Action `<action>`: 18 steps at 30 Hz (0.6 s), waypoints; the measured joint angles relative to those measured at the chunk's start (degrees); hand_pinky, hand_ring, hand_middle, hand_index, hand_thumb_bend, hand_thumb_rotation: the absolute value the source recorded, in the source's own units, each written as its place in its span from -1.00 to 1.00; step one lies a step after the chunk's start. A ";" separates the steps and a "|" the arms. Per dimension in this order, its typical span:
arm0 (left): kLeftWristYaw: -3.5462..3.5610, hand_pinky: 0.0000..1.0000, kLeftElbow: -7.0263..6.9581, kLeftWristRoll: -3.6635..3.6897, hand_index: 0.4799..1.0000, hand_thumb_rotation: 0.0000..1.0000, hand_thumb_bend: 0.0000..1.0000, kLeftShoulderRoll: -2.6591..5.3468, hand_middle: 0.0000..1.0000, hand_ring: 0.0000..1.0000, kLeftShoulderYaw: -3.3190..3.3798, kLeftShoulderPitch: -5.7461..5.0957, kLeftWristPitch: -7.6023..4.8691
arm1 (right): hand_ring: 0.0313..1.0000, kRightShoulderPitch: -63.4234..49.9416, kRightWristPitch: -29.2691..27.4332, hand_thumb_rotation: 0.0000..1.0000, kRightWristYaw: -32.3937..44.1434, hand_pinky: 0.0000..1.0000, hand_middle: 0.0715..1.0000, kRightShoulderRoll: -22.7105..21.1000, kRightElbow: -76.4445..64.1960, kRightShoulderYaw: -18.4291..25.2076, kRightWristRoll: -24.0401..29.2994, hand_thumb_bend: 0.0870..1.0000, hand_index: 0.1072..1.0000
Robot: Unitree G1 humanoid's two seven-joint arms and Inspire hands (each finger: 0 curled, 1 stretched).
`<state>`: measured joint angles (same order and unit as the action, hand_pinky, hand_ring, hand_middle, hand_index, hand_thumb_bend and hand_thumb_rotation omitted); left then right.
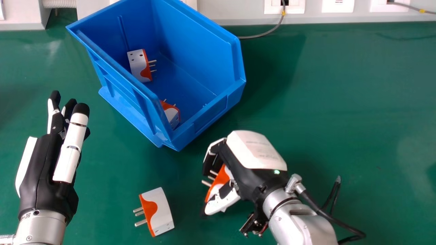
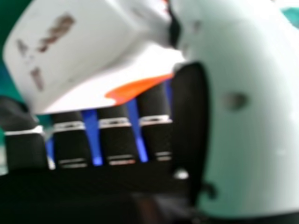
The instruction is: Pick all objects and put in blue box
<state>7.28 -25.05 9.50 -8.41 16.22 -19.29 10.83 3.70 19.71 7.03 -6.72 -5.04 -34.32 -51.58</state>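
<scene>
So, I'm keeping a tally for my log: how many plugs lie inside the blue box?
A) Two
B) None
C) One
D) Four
A: one plug lies near the box's far left side and another plug at its near end, while a third plug is in the right hand and a fourth plug lies on the table.

The right hand [image 1: 250, 178] holds a white and orange plug adapter [image 2: 88, 56]
</scene>
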 measured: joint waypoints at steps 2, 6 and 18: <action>0.03 0.90 0.00 0.01 1.00 0.65 -0.19 -0.01 1.00 1.00 0.02 0.00 0.00 | -0.64 -0.27 -0.14 -1.00 0.03 -0.71 -0.14 -0.34 -1.20 0.40 0.07 -0.05 -0.15; 0.04 0.90 0.03 0.02 1.00 0.65 -0.18 -0.02 1.00 1.00 0.10 0.03 -0.01 | -0.59 -1.27 -0.29 -1.00 0.89 -0.68 -0.14 -1.15 -5.05 0.97 0.14 -0.06 -0.15; 0.10 0.92 0.08 0.06 1.00 0.65 -0.19 -0.01 1.00 1.00 0.13 0.51 -0.05 | -0.15 -1.38 -0.93 -1.00 6.10 -0.34 -0.08 -4.74 -14.51 6.02 2.61 -0.07 -0.17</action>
<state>7.38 -24.96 9.56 -8.42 16.35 -18.77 10.79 2.31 18.77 13.13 -11.46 -19.55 -28.31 -48.97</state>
